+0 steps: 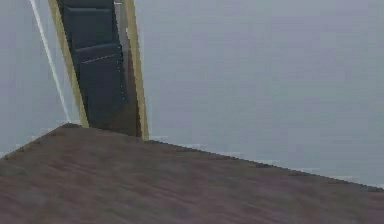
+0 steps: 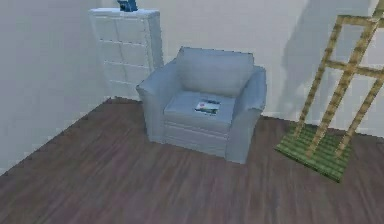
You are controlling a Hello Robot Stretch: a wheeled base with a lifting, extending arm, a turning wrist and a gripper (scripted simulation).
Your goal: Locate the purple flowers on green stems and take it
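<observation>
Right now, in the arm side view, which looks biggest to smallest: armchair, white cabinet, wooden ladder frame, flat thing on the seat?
1-2. pale blue-grey padded armchair and wooden ladder-like frame on a green base: too close to rank; the frame is cut off at the edge.
3. white panelled cabinet
4. small flat pale item on the seat

Fwd view: dark panelled door (image 1: 100, 65) in tan frame, pale grey wall (image 1: 260, 70) beside it, dark wood floor (image 1: 150, 185) below. Arm side view: off-white walls, same dark planks. White drawer unit (image 2: 125, 50) in corner w/ small blue item (image 2: 127, 5) on top. Pale blue-grey armchair (image 2: 205, 100) next to it, flat item (image 2: 208, 106) on seat. Bamboo ladder-type rack (image 2: 335, 95) at view's rt, by wall.
</observation>
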